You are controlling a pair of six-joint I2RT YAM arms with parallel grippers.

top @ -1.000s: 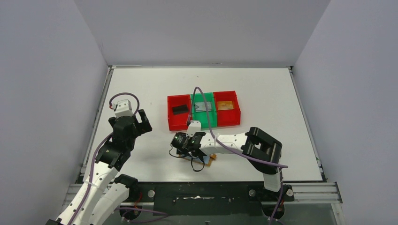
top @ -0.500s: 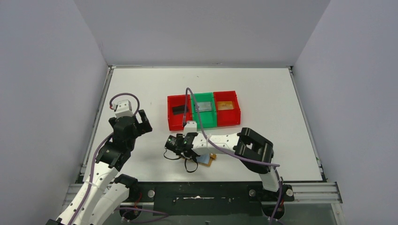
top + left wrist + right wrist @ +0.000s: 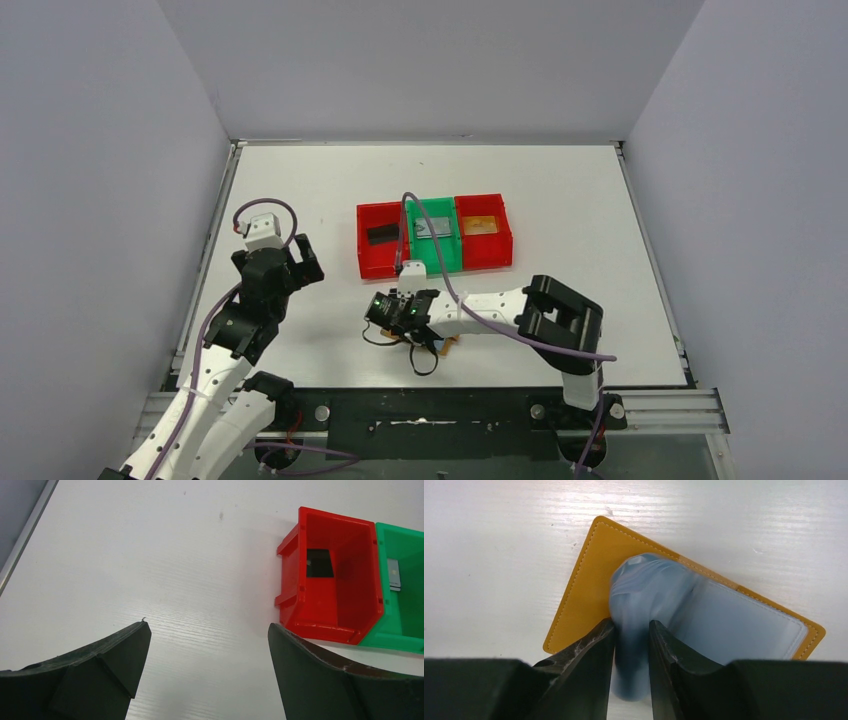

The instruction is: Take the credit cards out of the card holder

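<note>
My right fingers were pinched nearly together on a pale blue-grey inner panel of the card holder. That panel bulged up off the orange-tan cover and was blurred. The holder lay open and flat on the white table, with a second panel lying smooth beside the pinched one. I could not tell whether a card sat inside either panel. To do this well, I judged that I should grip only the panel's edge and lift gently. The light holder could otherwise drag or flip, and my other arm could pin the cover down.

From the top camera, my right gripper hung low over the near middle of the table, hiding most of the holder. Orange bits showed on either side of it. Behind it stood three bins in a row: a red bin, a green bin and a second red bin. Each held one card: dark, grey and gold-toned. My left gripper hovered well apart, to the left.

In the left wrist view, my left fingers stood wide apart with nothing between them. Ahead lay the first red bin with its dark card. Part of the green bin showed too, with the edge of its grey card.
</note>
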